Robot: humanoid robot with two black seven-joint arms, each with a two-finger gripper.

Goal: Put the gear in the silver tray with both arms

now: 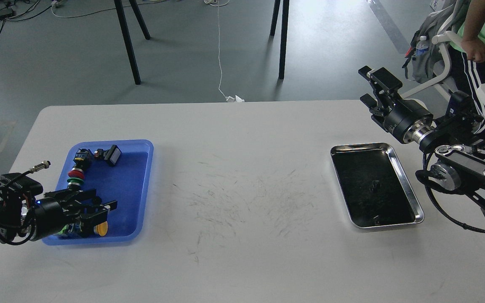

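Black left arm enters low from the left edge, reaching nearly level over the near end of the blue tray (143,185). Left gripper (95,210) sits just above the parts at the tray's near end; its 2 fingers stand wide apart, one toward the tray's middle and one over the yellow-capped button (101,228). Whether they touch anything I cannot tell.

Right arm comes in from the right edge, folded, forearm angled up and away from the surface (242,252). Right gripper (372,86) is raised off the far right corner of the surface, beyond the silver tray (406,185); its 2 fingers are spread with a clear gap and nothing between them.

Count: 2 arms, 2 trays. Blue tray is plastic, rounded rectangle, matte, on the left side of the surface. It holds a red-and-green stacked part (75,174), a black block with a pale face (112,154), the yellow button, and a green piece partly hidden under the left gripper.

Silver tray is polished metal with rounded corners, a raised bright rim and a dark reflective bottom. It lies flat on the right side of the surface, well apart from the blue tray, nearest the right arm. Small dark marks on its bottom cannot be identified.

Surface is white, smooth, scuffed with fine dark scratches at its centre.
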